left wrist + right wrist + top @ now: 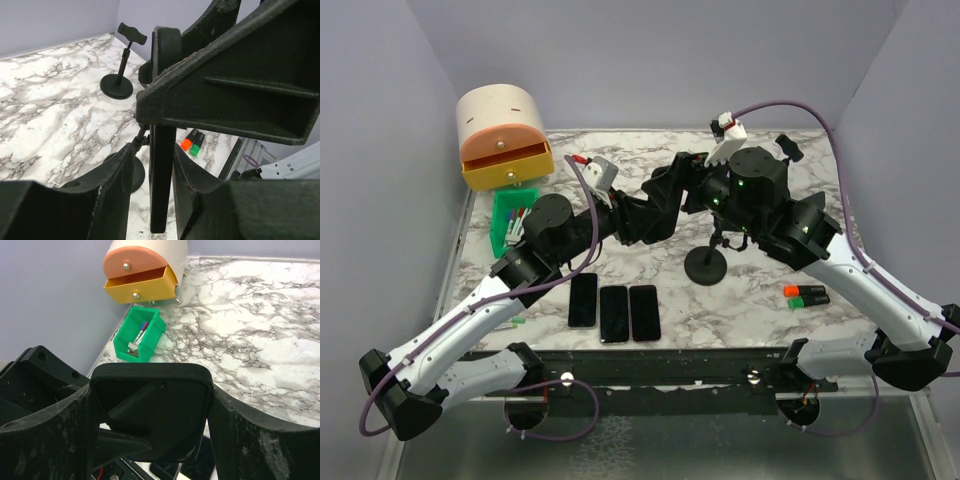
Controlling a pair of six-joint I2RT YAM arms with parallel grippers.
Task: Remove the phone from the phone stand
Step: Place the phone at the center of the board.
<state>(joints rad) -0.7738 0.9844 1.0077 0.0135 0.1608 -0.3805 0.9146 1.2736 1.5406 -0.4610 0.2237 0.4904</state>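
The black rounded-corner phone (150, 412), held widthwise by the right pincer (150, 390), should be handed over, clear of the black round-based stand (706, 268), frame centre, once the half-open left pincer (156, 150) is seated.

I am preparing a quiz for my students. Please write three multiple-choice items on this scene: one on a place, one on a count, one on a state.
1. Where does the green bin stand? A at the far right; B in the middle; C by the drawer box, far left.
2. How many phones lie flat on the table? A two; B three; C five.
3. The box's drawer is: A pulled open; B shut; C taken out.
Key: 1 C, it sits next to the box; 2 B, three lie side by side; 3 A, its inside shows.
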